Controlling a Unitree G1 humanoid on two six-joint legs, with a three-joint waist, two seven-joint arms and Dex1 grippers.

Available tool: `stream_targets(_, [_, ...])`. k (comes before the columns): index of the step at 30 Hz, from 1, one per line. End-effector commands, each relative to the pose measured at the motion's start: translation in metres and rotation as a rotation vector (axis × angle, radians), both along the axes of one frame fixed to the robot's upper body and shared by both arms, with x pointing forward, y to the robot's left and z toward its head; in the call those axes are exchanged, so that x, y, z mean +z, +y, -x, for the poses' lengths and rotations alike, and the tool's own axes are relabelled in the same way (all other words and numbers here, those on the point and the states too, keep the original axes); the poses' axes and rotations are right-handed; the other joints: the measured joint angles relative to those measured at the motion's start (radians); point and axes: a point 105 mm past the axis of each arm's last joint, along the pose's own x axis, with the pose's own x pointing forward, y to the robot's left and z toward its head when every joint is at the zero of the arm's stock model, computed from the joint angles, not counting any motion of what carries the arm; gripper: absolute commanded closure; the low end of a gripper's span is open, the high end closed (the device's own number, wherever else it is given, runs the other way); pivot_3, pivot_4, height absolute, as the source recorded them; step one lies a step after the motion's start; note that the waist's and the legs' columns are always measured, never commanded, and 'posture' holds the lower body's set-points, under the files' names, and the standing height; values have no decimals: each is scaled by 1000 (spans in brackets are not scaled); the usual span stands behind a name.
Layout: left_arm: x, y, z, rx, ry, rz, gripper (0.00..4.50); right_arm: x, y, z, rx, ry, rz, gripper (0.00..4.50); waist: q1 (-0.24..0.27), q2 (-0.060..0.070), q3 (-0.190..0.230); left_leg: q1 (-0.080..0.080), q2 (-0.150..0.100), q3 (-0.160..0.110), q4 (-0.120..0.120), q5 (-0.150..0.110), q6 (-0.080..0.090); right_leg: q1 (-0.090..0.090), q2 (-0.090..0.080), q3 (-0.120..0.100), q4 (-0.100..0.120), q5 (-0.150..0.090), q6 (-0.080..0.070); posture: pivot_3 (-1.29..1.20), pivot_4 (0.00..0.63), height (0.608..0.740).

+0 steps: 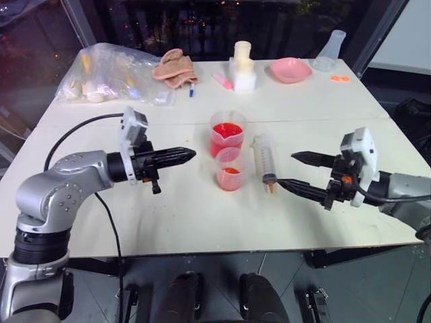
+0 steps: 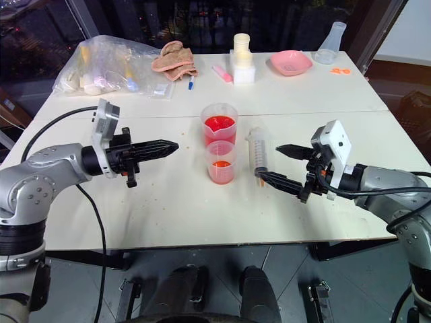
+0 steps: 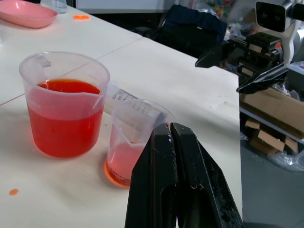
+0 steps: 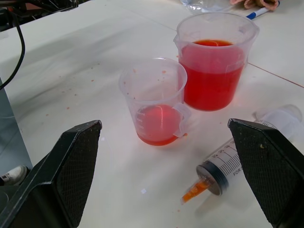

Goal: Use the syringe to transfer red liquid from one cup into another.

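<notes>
Syringe [image 4: 227,163] lies on table – right hand [image 1: 296,171] spread, seemingly clear.

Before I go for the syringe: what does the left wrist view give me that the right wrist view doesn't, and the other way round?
Left wrist view alone: the left claw, shut, a frontal look at the open right claw, and the pink dish. Right wrist view alone: the orange tip of the syringe, lying on the table by the smaller cup, and a blue pen beyond the beaker. Shared: the beaker, well filled with red liquid, the smaller cup holding a little, and the syringe's barrel.
</notes>
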Motion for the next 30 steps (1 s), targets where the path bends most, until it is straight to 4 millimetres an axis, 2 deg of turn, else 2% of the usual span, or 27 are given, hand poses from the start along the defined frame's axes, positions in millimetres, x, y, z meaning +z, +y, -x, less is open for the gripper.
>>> stream_targets(1, [12,2,1,11,-50,7,4500,10,1,1,13,-41,8,73,0,0,0,0,0,0,0,0,0,0,0,0,0,0,0,0,150,740])
stream_targets(8, [18,2,0,19,-42,66,4500,9,1,2,13,-26,2,73,0,0,0,0,0,0,0,0,0,0,0,0,0,0,0,0,150,740])
stream_targets(30, [10,-6,1,-9,-56,31,4500,11,-9,-8,-92,-27,46,73,0,0,0,0,0,0,0,0,0,0,0,0,0,0,0,0,150,740])
